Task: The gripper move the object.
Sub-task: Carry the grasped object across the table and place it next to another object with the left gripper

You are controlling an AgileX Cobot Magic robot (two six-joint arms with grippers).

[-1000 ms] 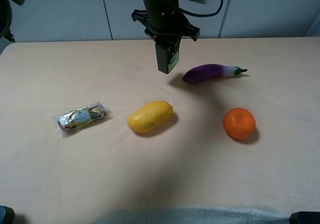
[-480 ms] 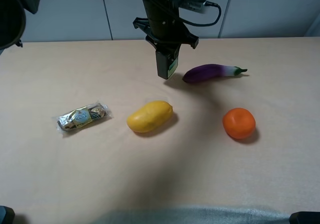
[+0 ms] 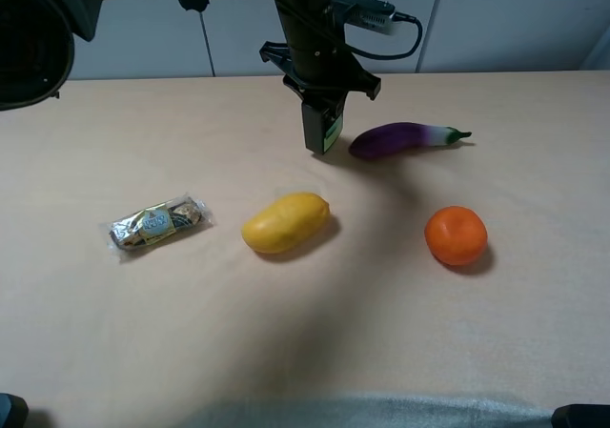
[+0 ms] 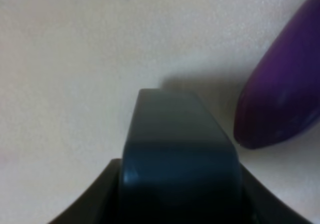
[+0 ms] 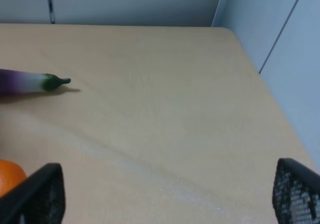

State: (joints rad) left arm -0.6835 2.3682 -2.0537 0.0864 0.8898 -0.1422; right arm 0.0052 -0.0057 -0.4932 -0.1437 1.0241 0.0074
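Between the claws of the left gripper [image 3: 321, 104] a dark box is clamped by its upper part. The claws are closed tightly on it, and the box is hung upright with its green-yellow label turned toward the right. Its lower end is held very low over the tabletop; whether it touches the surface cannot be told. In the left wrist view the box [image 4: 180, 149] is seen as a dark rounded block that fills the space directly ahead of the gripper, and its shadow is cast on the table just past its end. A black cable [image 3: 405, 28] is looped from the back of this arm.

Just beside the held box, on the side toward the right arm, a purple eggplant [image 3: 400, 139] is laid on the table, apart from the box by a narrow gap. Its rounded end [image 4: 280, 89] is shown close to the box in the wrist view. Nearer the table's front than the gripper, a yellow mango [image 3: 285, 222] is placed. An orange [image 3: 456, 234] is set farther off, past the eggplant, and a foil chocolate pack [image 3: 157, 222] is laid well apart on the gripper's other side.

The right gripper [image 5: 165, 194] is spread wide, and nothing is held between its mesh-faced fingertips [image 5: 35, 196]. The eggplant's green stem [image 5: 52, 82] is seen well ahead of it.
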